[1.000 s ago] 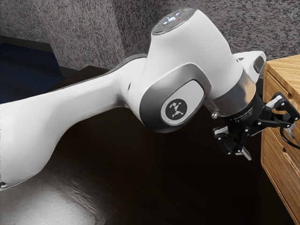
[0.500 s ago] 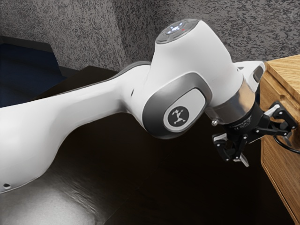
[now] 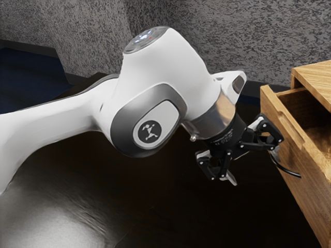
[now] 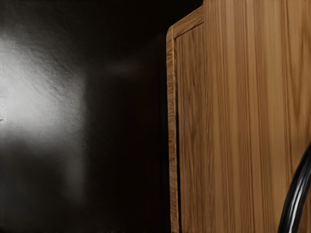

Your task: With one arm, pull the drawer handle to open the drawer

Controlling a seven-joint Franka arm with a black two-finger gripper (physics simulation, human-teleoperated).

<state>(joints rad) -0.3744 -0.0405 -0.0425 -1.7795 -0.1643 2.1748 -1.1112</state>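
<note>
My fingers [image 3: 252, 163] are spread wide, holding nothing between them. One points down toward the dark tabletop [image 3: 155, 212]. The other reaches toward the exterior view's right, and its tip meets the black drawer handle [image 3: 285, 168]. The handle curves off the wooden drawer front [image 3: 283, 126] just beside that tip and touches no second finger. My hand tilts down and toward the drawer, and behind it my white arm [image 3: 67, 124] comes in low from the exterior view's left and rises to a bulky joint. The drawer stands pulled out of its wooden cabinet [image 3: 316, 72], showing its hollow inside. From my wrist, the handle [image 4: 295, 194] arcs across the drawer front [image 4: 243, 116].
</note>
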